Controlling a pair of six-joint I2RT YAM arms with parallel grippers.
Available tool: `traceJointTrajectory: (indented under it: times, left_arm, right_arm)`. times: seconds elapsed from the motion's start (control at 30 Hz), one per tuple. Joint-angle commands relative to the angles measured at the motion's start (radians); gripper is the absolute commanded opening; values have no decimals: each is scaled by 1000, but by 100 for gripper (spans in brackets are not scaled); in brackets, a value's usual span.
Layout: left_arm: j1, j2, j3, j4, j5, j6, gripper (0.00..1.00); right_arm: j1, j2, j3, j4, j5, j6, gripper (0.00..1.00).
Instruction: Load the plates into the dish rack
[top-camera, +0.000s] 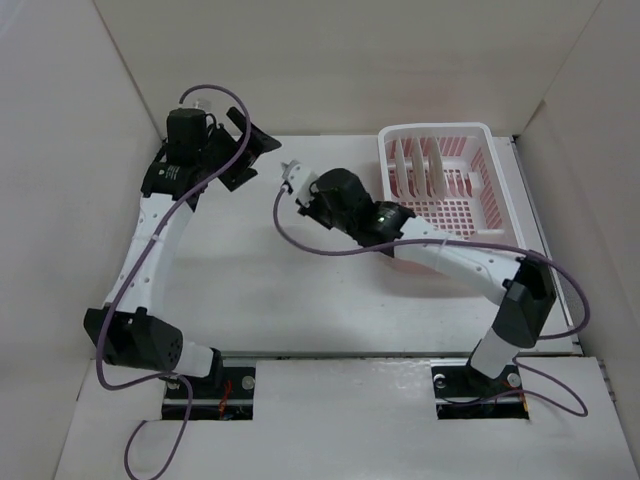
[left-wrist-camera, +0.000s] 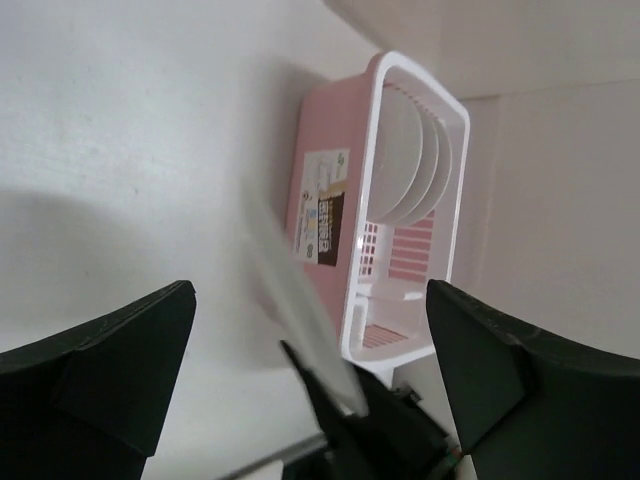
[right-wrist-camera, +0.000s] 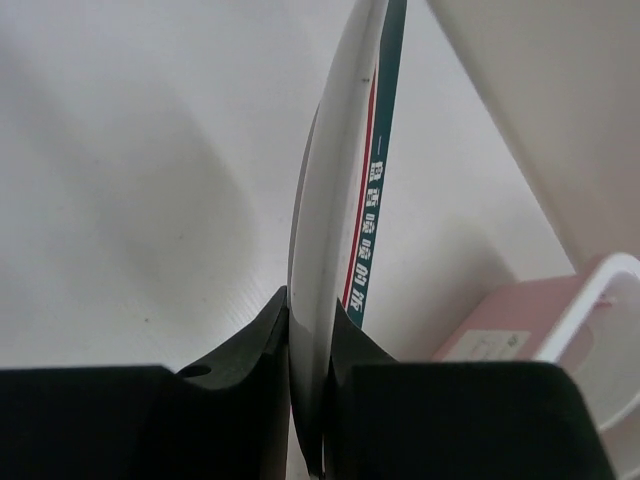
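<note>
Counting the rack (top-camera: 435, 129), you have three plates (top-camera: 420, 165) standing upright in its slots. The fourth plate (right-wrist-camera: 335, 200) is clamped edge-on in your right gripper (right-wrist-camera: 310, 330), held left of the rack and outside it. Your left gripper (top-camera: 252, 140) hangs spread wide, empty. As I judge it, only that last plate remains to be slotted in.

Soft, even overhead light washed out the white table (top-camera: 300, 290), leaving only faint grey shadows. In the left wrist view the plate (left-wrist-camera: 300, 310) was smeared into blur, and the near fingers (left-wrist-camera: 110, 365) showed dark and soft.
</note>
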Motion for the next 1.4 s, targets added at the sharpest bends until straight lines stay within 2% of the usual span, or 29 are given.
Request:
traceJointTrajectory:
  times: [0.0, 0.07, 0.13, 0.17, 0.2, 0.3, 0.33, 0.4, 0.57, 0.9, 1.37]
  left_arm:
    - [4, -67, 10, 126, -81, 97, 99]
    - [4, -67, -24, 126, -132, 166, 99]
    - [-5, -88, -91, 135, -164, 209, 99]
    - [-16, -89, -111, 135, -227, 248, 99]
    - [-16, -111, -131, 135, -261, 262, 99]
    - [-36, -127, -196, 148, -319, 305, 99]
    - [-36, -136, -208, 157, -333, 305, 99]
    - [-36, -136, -224, 157, -333, 315, 99]
    - [-36, -104, -234, 178, -294, 315, 99]
    - [-45, -95, -244, 178, -293, 337, 99]
    - [-45, -76, -234, 160, -293, 375, 99]
  right_arm:
    - [-94, -152, 71, 130, 81, 149, 0]
    - [-169, -234, 71, 130, 39, 272, 0]
    - [-330, -319, 59, 130, -93, 387, 0]
    - [-390, -337, 50, 130, -147, 410, 0]
    - [-500, -348, 50, 113, -237, 421, 0]
    - [-638, -348, 91, 23, -330, 421, 0]
    - [-725, -339, 101, 9, -386, 421, 0]
    - [-796, -327, 88, -1, -440, 430, 0]
    - [-927, -249, 39, 18, -460, 430, 0]
    - [-1004, -127, -33, 77, -452, 450, 0]
    - [-1004, 12, -14, 50, -423, 423, 0]
